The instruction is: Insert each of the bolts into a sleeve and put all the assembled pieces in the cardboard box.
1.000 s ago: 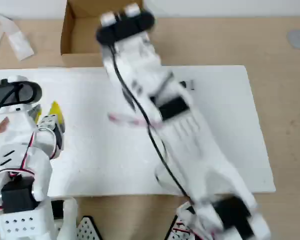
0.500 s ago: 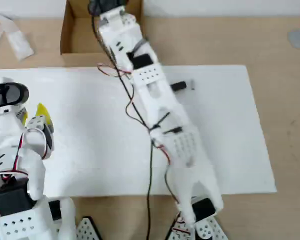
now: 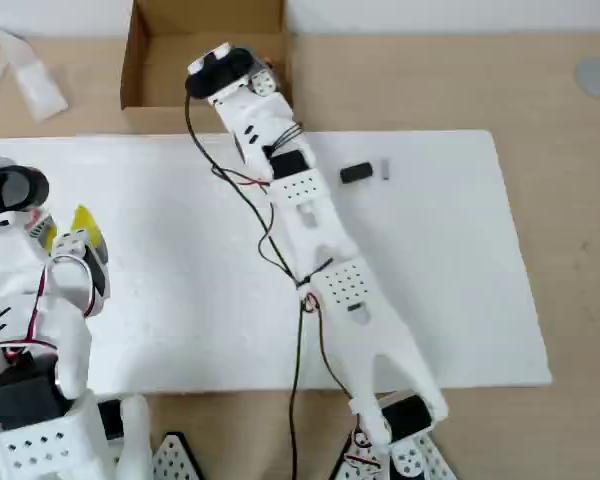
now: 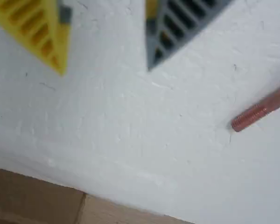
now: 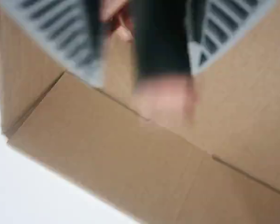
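Above the floor of the cardboard box (image 3: 130, 62), near its right wall: an assembled piece (image 5: 161, 46), black sleeve with a pinkish end showing, at the right gripper (image 5: 144, 70), being let go. Just in front of the box, a white board (image 3: 440, 280); on it, off the box's right corner, a loose sleeve (image 3: 356, 172) lying flat. Farther from the box, toward its left: a copper bolt (image 4: 261, 112) flat on the board, near the left gripper (image 4: 105, 67), spread wide with nothing between.

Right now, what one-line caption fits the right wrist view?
Right gripper lets go of a black sleeve with a copper bolt end protruding, over the cardboard box floor.
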You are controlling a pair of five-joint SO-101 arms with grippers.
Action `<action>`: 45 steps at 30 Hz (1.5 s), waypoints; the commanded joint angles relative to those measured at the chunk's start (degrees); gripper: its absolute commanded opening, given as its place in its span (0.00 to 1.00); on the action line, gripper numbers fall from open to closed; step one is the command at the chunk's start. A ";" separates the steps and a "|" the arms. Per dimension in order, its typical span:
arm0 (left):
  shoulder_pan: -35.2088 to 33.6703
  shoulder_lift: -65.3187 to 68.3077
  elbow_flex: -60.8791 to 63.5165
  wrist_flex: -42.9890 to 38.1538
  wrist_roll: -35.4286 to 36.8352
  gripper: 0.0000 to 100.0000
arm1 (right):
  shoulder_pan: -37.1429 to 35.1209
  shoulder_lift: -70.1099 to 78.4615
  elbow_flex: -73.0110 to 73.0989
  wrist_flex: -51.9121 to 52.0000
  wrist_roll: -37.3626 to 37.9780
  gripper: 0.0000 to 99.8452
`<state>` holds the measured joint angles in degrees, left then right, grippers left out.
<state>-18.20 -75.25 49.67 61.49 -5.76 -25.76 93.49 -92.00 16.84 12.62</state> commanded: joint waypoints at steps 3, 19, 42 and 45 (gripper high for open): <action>-1.76 0.48 -1.76 0.26 0.35 0.13 | 1.36 -3.47 -3.56 3.87 0.53 0.21; -15.91 36.88 -20.84 8.44 10.11 0.18 | 3.65 -32.40 -3.56 48.26 -14.59 0.21; -18.29 78.64 -39.12 -1.05 81.32 0.18 | 6.55 -39.78 -3.56 82.37 -14.77 0.21; -20.04 80.40 -40.00 -1.41 82.55 0.18 | 6.55 -39.78 -3.56 82.46 -14.77 0.21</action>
<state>-36.40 4.92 13.27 61.14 75.12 -20.57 59.30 -92.79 99.03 -1.45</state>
